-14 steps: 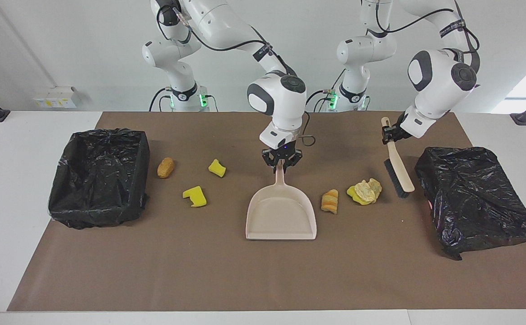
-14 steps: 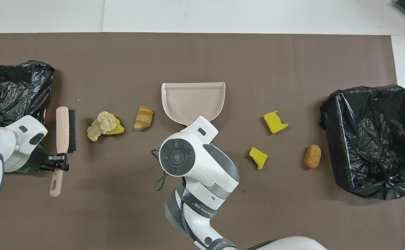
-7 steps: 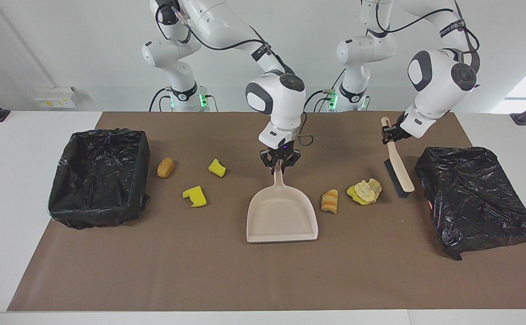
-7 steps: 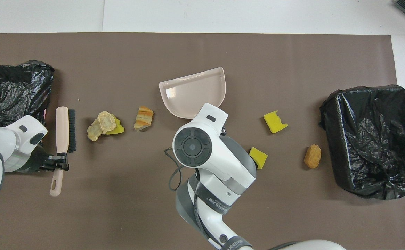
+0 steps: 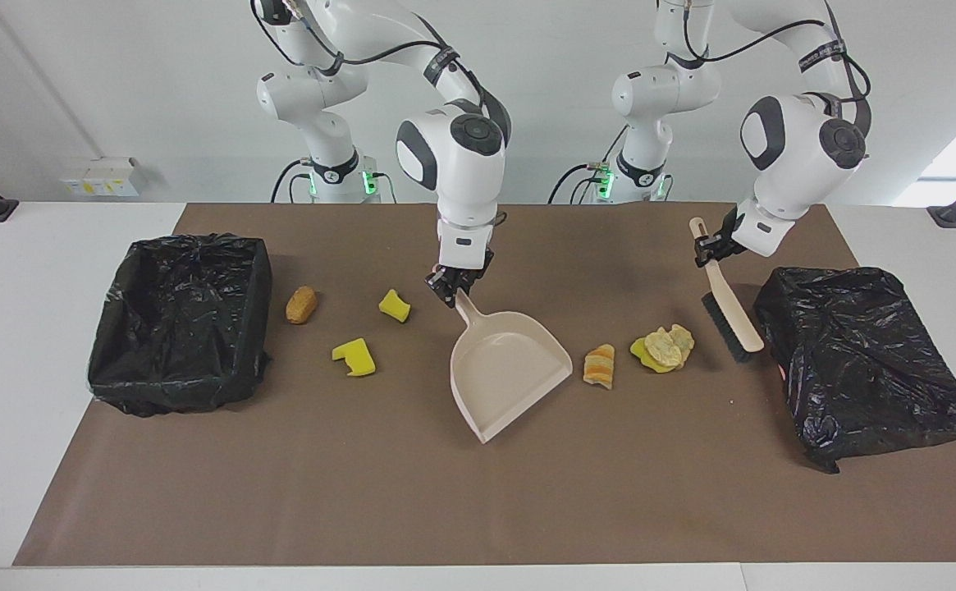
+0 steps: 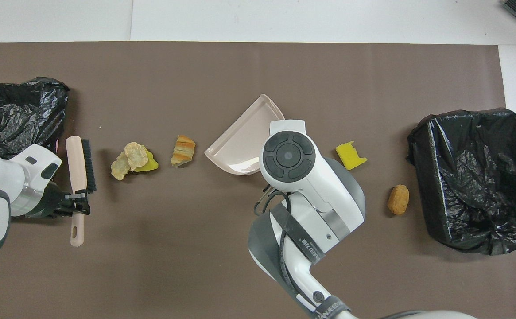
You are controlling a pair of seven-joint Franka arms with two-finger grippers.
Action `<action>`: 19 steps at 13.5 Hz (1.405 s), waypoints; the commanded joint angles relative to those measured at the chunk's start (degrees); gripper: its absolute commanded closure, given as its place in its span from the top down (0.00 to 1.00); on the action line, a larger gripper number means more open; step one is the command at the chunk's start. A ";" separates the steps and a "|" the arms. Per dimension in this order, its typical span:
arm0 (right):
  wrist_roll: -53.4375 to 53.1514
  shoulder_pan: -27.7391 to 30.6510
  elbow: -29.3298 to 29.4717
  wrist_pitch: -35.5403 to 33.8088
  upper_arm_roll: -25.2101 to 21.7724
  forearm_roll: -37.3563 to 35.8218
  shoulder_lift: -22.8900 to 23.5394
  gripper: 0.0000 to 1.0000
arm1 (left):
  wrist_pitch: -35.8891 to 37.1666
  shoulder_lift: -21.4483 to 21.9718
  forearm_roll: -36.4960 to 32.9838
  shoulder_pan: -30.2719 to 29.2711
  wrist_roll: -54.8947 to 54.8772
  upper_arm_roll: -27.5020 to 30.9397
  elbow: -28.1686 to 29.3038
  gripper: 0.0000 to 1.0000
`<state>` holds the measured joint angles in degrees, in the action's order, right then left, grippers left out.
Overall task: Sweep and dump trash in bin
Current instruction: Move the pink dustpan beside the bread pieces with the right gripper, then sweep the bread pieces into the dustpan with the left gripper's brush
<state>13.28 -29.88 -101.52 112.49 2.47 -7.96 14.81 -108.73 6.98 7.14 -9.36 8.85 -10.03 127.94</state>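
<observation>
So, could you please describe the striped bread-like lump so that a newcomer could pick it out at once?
Start at the beige dustpan in the middle of the brown mat. Right beside its open mouth, toward the left arm's end, lies the striped lump. Unlike the yellow sponge with a paper wad next to it, it is golden-brown with pale bands.

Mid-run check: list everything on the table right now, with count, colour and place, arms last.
Open bin: one, black-lined, at the right arm's end of the table.
Crumpled bag: one, black, at the left arm's end.
Dustpan: one, beige, mid-table, mouth turned toward the bread piece.
Brush: one, beige with black bristles, beside the crumpled bag.
Sponge chunks: three, yellow; two between open bin and dustpan, one under the paper wad.
Bread lumps: two, golden-brown; one beside the dustpan, one beside the open bin.
Paper wad: one, pale beige.
Mat: one, brown.
Right gripper: shut on the dustpan handle.
Left gripper: shut on the brush handle.
</observation>
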 commanded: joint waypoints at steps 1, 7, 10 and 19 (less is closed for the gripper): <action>14.70 3.33 -3.59 0.44 0.43 0.93 -1.89 0.00 | -0.60 -2.67 -0.81 0.48 1.88 -0.34 -1.47 0.00; 31.51 3.78 -4.30 6.60 0.34 -0.21 0.83 0.00 | -5.42 -4.34 -0.81 5.30 6.69 -0.51 0.28 0.00; 37.42 3.87 -4.30 7.30 0.34 -0.38 0.92 0.00 | -8.51 -4.87 -0.72 8.04 10.92 -0.60 0.73 0.00; 37.52 2.55 -4.39 9.06 0.52 -0.21 2.15 0.00 | -14.05 -6.02 4.54 21.56 14.53 -0.60 0.29 0.00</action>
<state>49.61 -27.12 -105.22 119.63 2.60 -8.11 16.28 -121.07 0.95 9.85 8.77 22.79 -11.40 128.18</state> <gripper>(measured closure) 0.683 0.744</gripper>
